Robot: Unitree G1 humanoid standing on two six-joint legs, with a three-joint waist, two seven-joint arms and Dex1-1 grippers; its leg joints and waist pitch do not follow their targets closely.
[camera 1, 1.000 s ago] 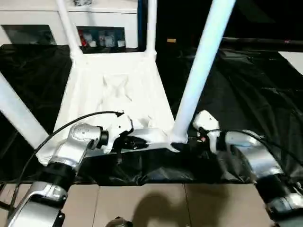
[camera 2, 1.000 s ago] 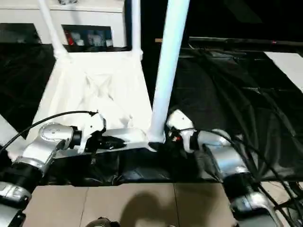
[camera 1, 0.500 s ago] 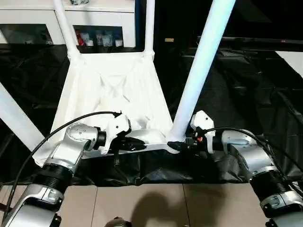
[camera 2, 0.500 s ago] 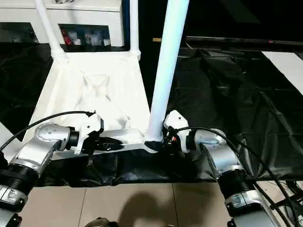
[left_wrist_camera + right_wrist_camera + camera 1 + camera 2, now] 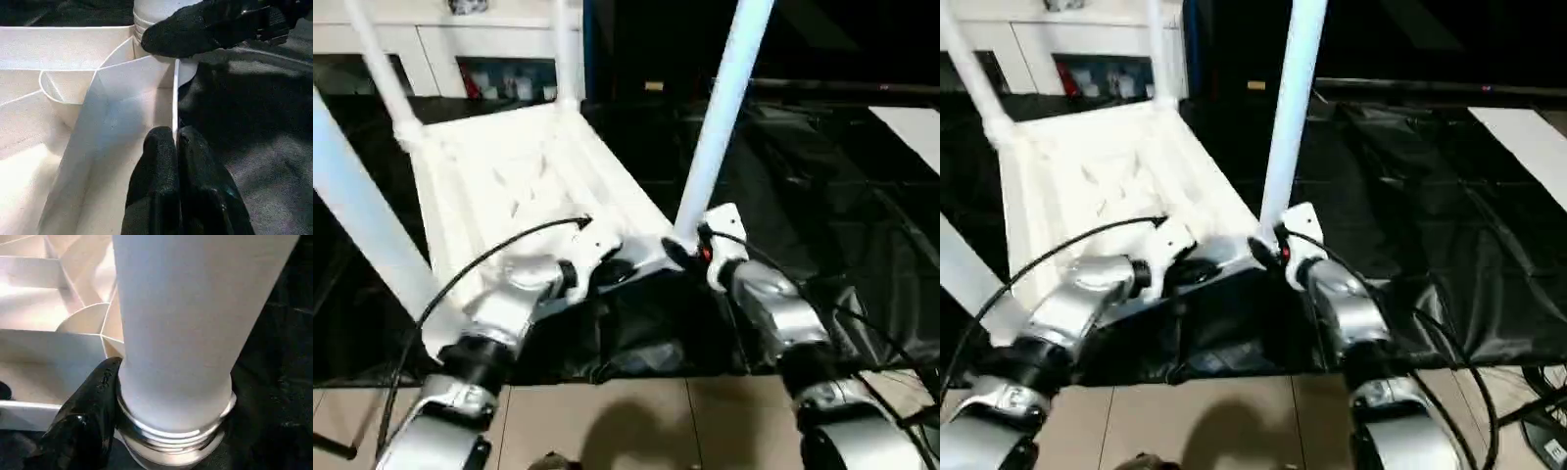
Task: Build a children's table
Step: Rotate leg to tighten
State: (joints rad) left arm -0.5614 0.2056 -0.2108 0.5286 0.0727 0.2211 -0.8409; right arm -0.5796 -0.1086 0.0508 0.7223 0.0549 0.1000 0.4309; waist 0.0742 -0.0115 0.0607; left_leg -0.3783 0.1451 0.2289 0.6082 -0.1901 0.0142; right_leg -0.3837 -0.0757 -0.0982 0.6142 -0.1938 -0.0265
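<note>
Your left gripper point(image 5: 175, 147) has its fingers pinched together on the thin near rim of the table top point(image 5: 519, 176), just beside the near right corner socket point(image 5: 161, 63). Your right gripper point(image 5: 690, 250) sits at that socket with its fingers point(image 5: 90, 396) closed around the base of the near right leg point(image 5: 720, 108), where a few threads still show above the socket, so that leg looks not quite seated. The table lies upside down on the black cloth point(image 5: 822, 196), ribs up. From that corner outward, three more legs point(image 5: 372, 49) stand in the other sockets. You likely have only tightening and turning the table upright left.
</note>
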